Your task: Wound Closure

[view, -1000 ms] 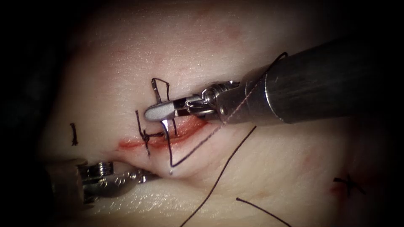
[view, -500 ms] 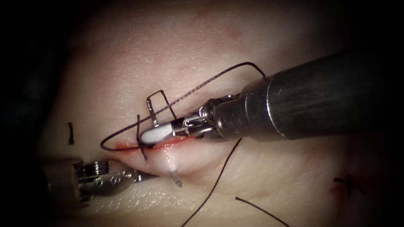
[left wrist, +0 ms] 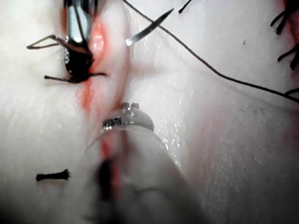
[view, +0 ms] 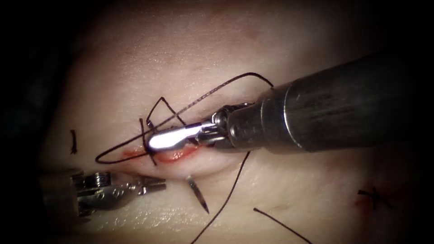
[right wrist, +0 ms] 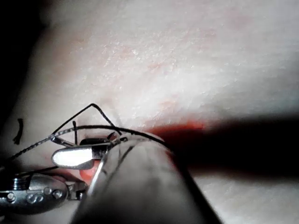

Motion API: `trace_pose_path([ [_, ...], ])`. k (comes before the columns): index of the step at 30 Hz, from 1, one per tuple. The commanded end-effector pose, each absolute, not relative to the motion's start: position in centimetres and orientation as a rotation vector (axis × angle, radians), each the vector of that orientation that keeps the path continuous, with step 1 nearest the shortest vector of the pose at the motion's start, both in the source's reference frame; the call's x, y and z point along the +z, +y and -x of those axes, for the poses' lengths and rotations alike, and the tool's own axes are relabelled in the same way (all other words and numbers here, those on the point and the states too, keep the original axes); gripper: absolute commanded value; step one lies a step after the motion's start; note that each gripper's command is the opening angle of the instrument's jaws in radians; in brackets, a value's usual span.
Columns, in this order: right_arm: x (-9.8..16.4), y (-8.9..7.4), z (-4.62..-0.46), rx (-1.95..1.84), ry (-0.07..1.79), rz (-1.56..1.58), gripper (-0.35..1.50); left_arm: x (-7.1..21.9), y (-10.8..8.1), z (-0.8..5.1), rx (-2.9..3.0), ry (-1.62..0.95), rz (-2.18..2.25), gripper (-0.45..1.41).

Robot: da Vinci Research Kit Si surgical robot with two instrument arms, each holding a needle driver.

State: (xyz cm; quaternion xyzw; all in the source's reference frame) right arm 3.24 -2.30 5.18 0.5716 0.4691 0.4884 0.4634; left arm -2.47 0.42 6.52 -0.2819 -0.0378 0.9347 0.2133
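Note:
The cut [view: 175, 156] runs across the tissue [view: 203, 45], rimmed with red fluid. The needle [view: 198, 196] is in the tissue: its pointed end sticks out of the near lip below the cut, also seen as needle [left wrist: 147, 29]. My right tool [view: 156, 139] lies over the cut with its jaws shut on the needle's back end. Thread [view: 217, 92] loops from its wrist across the cut. My left tool [view: 160, 184] rests open against the near lip, left of the needle tip, holding nothing.
A tied stitch [view: 147, 149] crosses the cut beside the right jaws. Loose thread [view: 228, 194] trails toward the front and another strand [view: 280, 223] lies further right. A cut thread end [view: 72, 141] lies far left, and an old stitch [view: 373, 196] far right.
The right tool dipped and moved left, driving the needle; its tip came farther out of the near lip. The right jaws stayed shut. The thread loop swung left.

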Motion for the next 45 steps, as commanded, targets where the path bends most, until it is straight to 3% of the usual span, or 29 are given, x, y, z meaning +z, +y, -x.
trace_pose_path([
  [1, 5.24, -2.31, -3.26, 1.201, 1.162, -1.392, 1.10, 6.58, 0.36, 2.54, 2.602, -0.110, 0.789, 0.22],
  [4, 5.25, -2.06, -3.10, 1.172, 1.219, -1.286, 1.16, 6.33, 0.23, 2.61, 2.638, -0.063, 0.852, 0.39],
  [14, 5.19, -1.83, -2.76, 1.127, 1.255, -1.187, 1.11, 6.04, 0.11, 2.82, 2.670, 0.089, 1.040, 0.57],
  [17, 5.18, -1.88, -2.70, 1.114, 1.258, -1.160, 1.11, 6.03, 0.32, 2.83, 2.632, 0.224, 1.141, 0.71],
  [27, 5.22, -1.97, -2.54, 1.106, 1.274, -1.143, 1.04, 6.08, 0.55, 2.96, 2.605, 0.420, 1.230, 0.71],
  [38, 5.23, -2.00, -2.35, 1.135, 1.296, -1.129, 0.96, 6.29, 0.63, 3.11, 2.622, 0.455, 1.227, 0.71],
  [40, 5.24, -2.01, -2.32, 1.151, 1.315, -1.122, 0.91, 6.36, 0.66, 3.12, 2.617, 0.466, 1.232, 0.39],
  [41, 5.24, -2.01, -2.32, 1.151, 1.315, -1.122, 0.91, 6.36, 0.66, 3.12, 2.617, 0.466, 1.232, 0.39],
  [42, 5.24, -2.01, -2.32, 1.155, 1.319, -1.119, 0.89, 6.37, 0.66, 3.11, 2.615, 0.468, 1.239, 0.12],
  [43, 5.24, -2.02, -2.31, 1.160, 1.323, -1.115, 0.86, 6.39, 0.66, 3.10, 2.602, 0.450, 1.269, -0.30],
  [44, 5.25, -2.03, -2.29, 1.162, 1.328, -1.113, 0.79, 6.39, 0.65, 3.09, 2.570, 0.411, 1.326, -0.45],
  [45, 5.25, -2.04, -2.28, 1.161, 1.328, -1.114, 0.76, 6.39, 0.63, 3.09, 2.553, 0.394, 1.346, -0.45],
])
